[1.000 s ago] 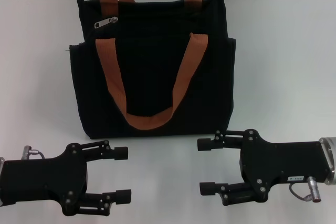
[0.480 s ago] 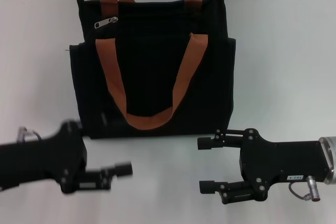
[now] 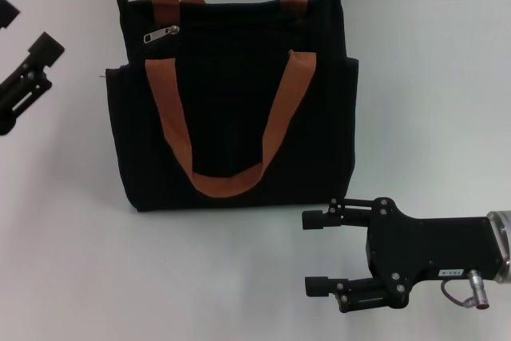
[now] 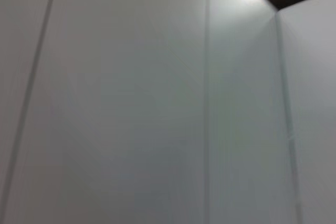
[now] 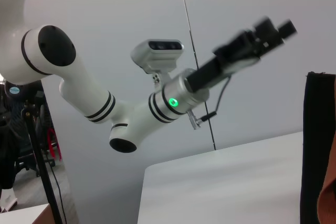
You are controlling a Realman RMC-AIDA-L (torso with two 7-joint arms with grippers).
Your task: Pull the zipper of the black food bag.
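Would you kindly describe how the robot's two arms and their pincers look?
Left arm: glossy white rounded segments, black joint bands, a green light, thin cable, black left pincer. Right pincer: boxy matte black, silver screws, small label, silver wrist collar.

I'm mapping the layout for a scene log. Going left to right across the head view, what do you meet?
Left gripper, raised by the table's far-left edge → zipper → black food bag with its orange handles → right gripper, open, near the front on the white table.
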